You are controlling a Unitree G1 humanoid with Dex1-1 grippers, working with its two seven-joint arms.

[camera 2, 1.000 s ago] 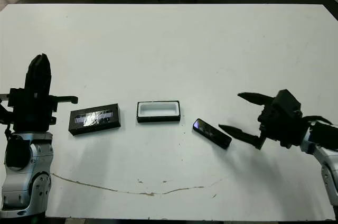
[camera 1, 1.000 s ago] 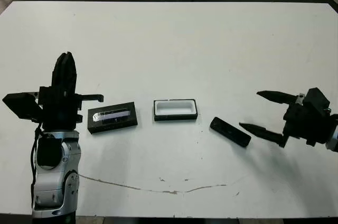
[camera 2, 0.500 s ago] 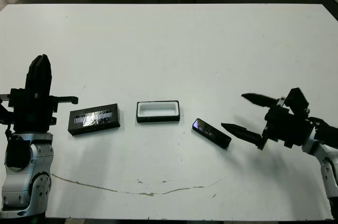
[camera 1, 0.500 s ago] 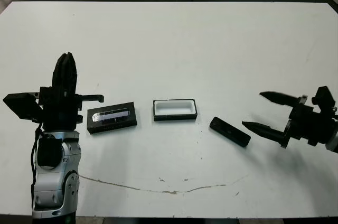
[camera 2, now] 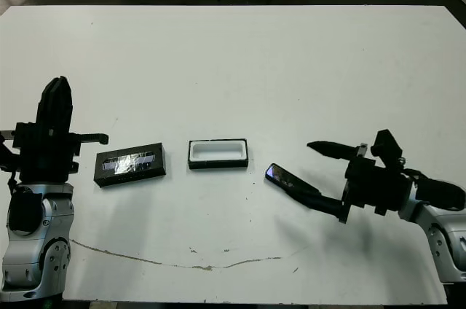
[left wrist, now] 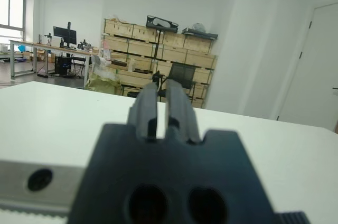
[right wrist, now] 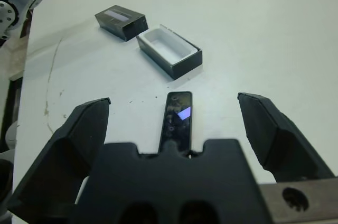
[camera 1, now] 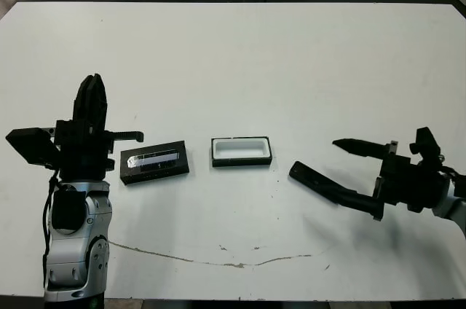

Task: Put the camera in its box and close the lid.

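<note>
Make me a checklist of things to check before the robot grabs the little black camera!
1. Right hand open wide: ok.
2. Camera lying between its two fingers: ok in the right wrist view.
3. Fingers already touching the camera: not yet.
4. Box open, white inside showing, nothing in it: ok.
5. Lid off the box, lying apart beside it: ok.
6. Left hand up and away from the box: ok.

White table (camera 1: 240, 54) — scuffed near its front edge — wooden crates (left wrist: 132, 49) beyond.
</note>
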